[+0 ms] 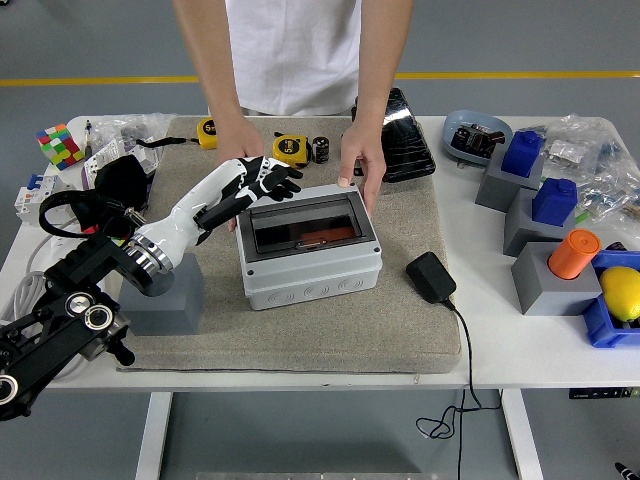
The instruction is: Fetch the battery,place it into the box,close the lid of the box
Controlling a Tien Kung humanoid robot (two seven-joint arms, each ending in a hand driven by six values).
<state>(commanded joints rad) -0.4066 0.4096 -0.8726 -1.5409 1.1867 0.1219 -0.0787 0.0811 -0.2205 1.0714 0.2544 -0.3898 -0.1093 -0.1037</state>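
Observation:
A grey box (312, 274) stands on the beige mat (300, 330), its dark see-through lid (305, 222) lying flat and shut. Through the lid an orange battery (322, 238) shows inside. My left hand (262, 180) hovers at the box's back left corner, fingers spread and holding nothing. A person's hand (360, 170) rests on the lid's far right edge. The person's other hand (237, 140) reaches down behind my left hand. My right arm is out of view.
Behind the box lie two yellow tape measures (290, 150), a small black cylinder (321, 149) and a black pouch (405, 140). A black adapter (431, 277) with its cable sits right of the box. Grey and blue blocks (540, 210) fill the right side, a grey block (165, 300) lies under my left forearm.

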